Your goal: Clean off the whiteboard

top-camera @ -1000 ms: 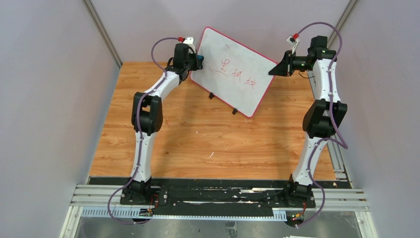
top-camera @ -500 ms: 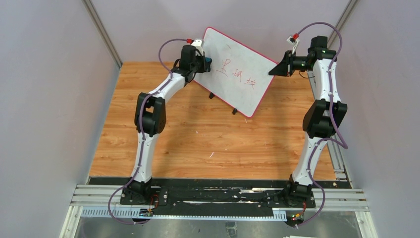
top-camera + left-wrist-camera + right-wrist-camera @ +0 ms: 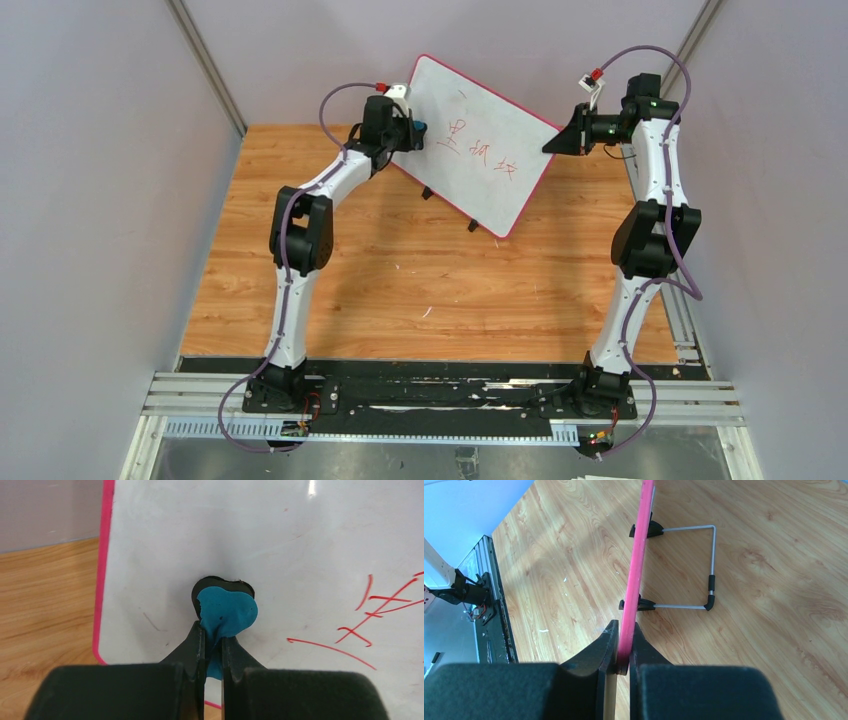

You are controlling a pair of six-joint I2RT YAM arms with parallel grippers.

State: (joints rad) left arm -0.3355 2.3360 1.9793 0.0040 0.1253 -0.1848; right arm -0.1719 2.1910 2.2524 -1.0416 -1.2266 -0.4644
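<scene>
Since 1.0 s ago the left gripper (image 3: 212, 630) has slid from the board's 9 o'clock rim onto its white face, closer to the writing; the right arm has not moved. The left fingers are pinched on a blue-and-black eraser (image 3: 227, 611), whose black side lies against the whiteboard (image 3: 300, 535). From the left wrist, the red handwriting (image 3: 372, 607) starts at 3 o'clock of the eraser, near it but apart, and the pink rim runs at 9 o'clock. The right gripper (image 3: 625, 630) is clamped on the board's pink edge, 1 finger on each side. Beyond it, at 1 o'clock in the right wrist view, a wire stand (image 3: 712, 565) with black feet rests on the wooden table (image 3: 784, 630). From above, the board stands tilted at the table's 12 o'clock end, the left gripper over its 10 o'clock part and the right gripper at its 3 o'clock corner.
</scene>
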